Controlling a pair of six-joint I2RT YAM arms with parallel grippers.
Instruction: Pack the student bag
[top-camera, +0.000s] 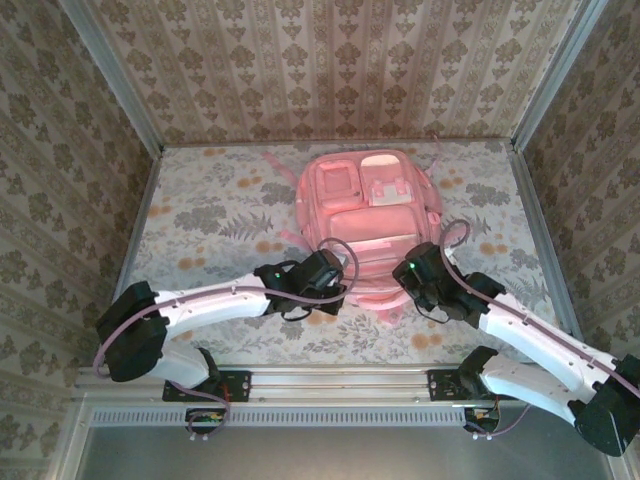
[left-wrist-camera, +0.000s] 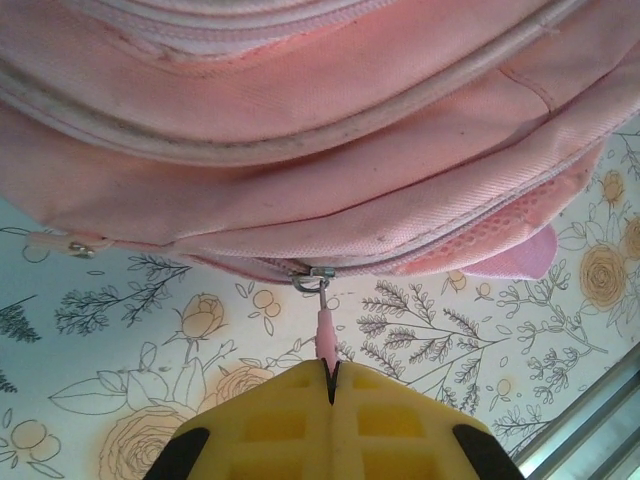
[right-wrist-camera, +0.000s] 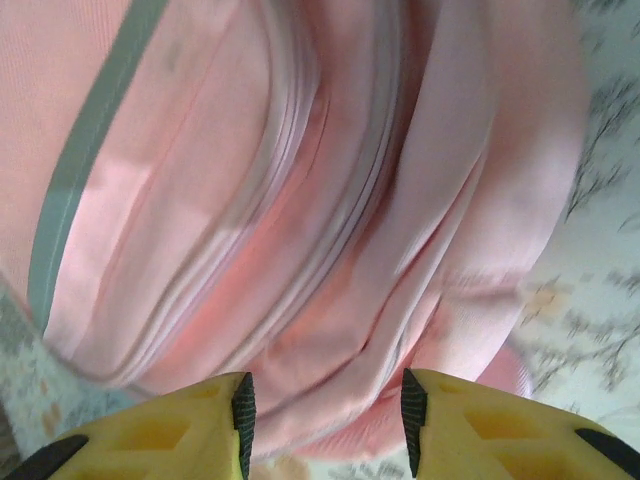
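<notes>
Top external view, entry 1: 1 student bag (top-camera: 368, 215), pink, lying flat with its pocketed front up on the floral table (top-camera: 210, 220), toward the far centre, its near edge between the 2 arms. Pink straps trail off its far left and far right sides.

Left wrist view, zip pulls counted: 2. 1 pink zip pull (left-wrist-camera: 325, 335) hangs from a metal ring on the bag's lowest zip line, and a second pull (left-wrist-camera: 72, 245) lies at the left end of a seam.

Grippers: 2.
- Left gripper (left-wrist-camera: 331, 378): yellow fingers pressed together, clamped on the tip of the pink zip pull, at the bag's near left corner.
- Right gripper (right-wrist-camera: 325, 405): fingers apart with nothing between them, over the bag's near right side; the picture is blurred there.

Surroundings: 3 patterned walls (top-camera: 330, 60) enclose the table, and 1 metal rail (top-camera: 340, 385) along the near edge carries both arm bases
</notes>
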